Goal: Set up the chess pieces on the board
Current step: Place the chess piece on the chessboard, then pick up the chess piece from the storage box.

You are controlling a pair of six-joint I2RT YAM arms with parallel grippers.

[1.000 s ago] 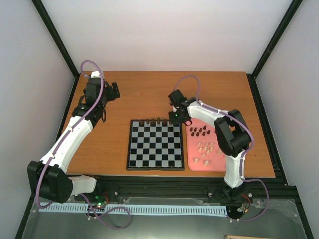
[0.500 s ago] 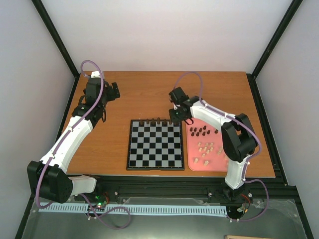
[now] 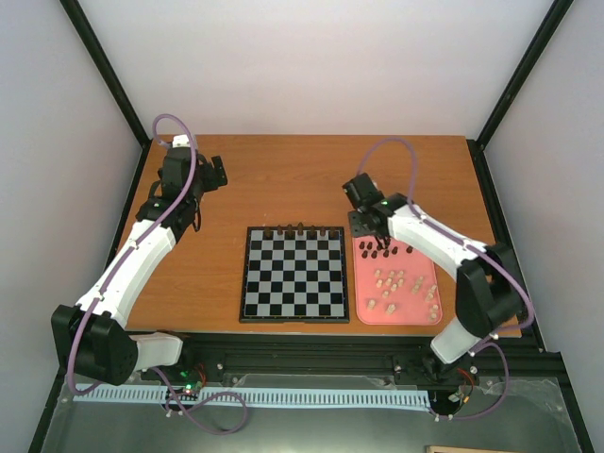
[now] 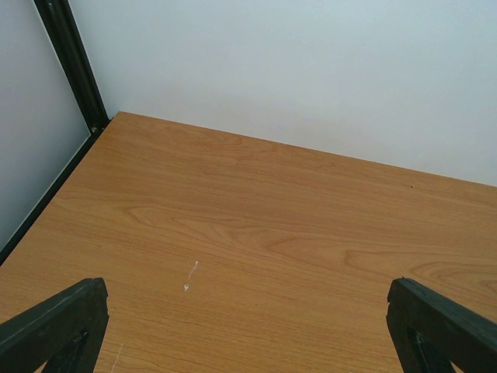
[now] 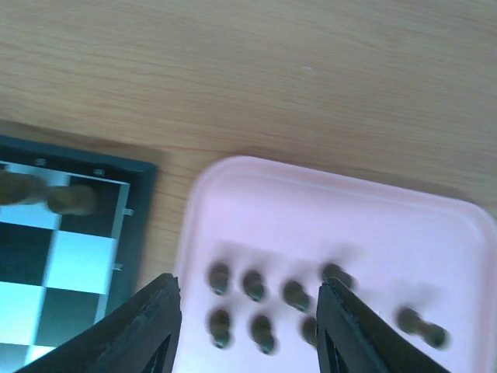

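- The board [image 3: 293, 283] lies flat near the arm bases, its edges square with the table [image 3: 283, 179].
- Just right of it, the pink tray [image 3: 396, 318] runs lengthwise near to far. Pale pieces [image 3: 394, 281] sit mid-tray and dark pieces [image 3: 376, 250] toward its far end.
- The right gripper [image 5: 248, 330] hovers over those dark pieces, fingers spread, holding nothing.
- A dark row [image 3: 294, 228] of upright figures lines the board's far edge.
- Far left, the left gripper [image 4: 248, 334] hangs spread wide above the table.

Robot lab test cell, not a home: wood-top table [image 3: 283, 179] boxed in by plain white wall panels [image 3: 311, 66] w/ black metal frame posts [image 3: 106, 71]. Left arm [image 3: 142, 255] & right arm [image 3: 434, 241] bolted to black rail [image 3: 311, 354] at near edge; purple cables [image 3: 394, 142], loose wiring [image 3: 203, 401] below.
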